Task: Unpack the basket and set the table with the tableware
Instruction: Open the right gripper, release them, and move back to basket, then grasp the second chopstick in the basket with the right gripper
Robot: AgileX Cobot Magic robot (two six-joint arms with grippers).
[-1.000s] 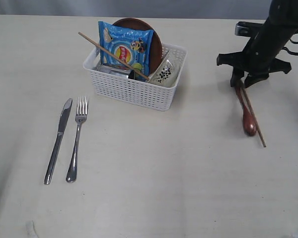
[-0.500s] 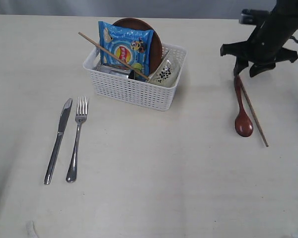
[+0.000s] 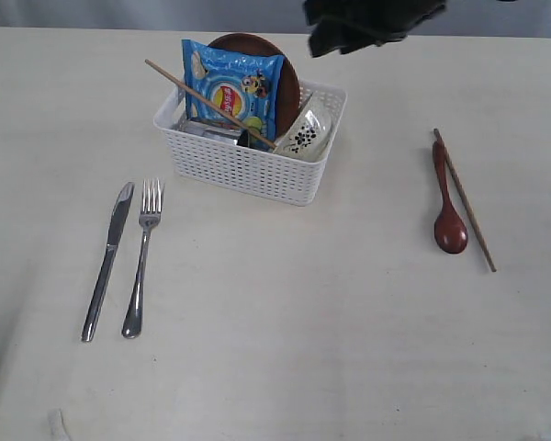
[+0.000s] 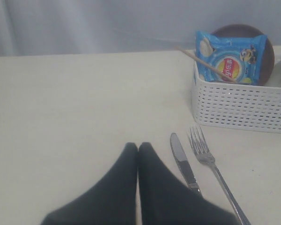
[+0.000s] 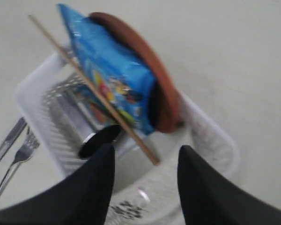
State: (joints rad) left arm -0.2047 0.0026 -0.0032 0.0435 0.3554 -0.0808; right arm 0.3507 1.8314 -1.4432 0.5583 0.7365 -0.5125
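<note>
The knife [image 3: 107, 259] and fork [image 3: 140, 266] are gleaming as polished metal; the basket [image 3: 248, 170] is showing matt white perforated plastic. The spoon [image 3: 448, 216] is shining like lacquered wood (the chopstick [image 3: 466, 204] is looking bare, dull wood), and the chips packet [image 3: 231, 87] is glinting as glossy film.

Bright, soft light, and one very blurry view.
The table [image 3: 285, 349] is lit evenly, with only a faint shadow beside the basket [image 3: 248, 165] and a grayer corner at the lower left of the exterior view. The right wrist view is smeared all over, and the right gripper [image 3: 372, 28] is a dark blur in the exterior view.
</note>
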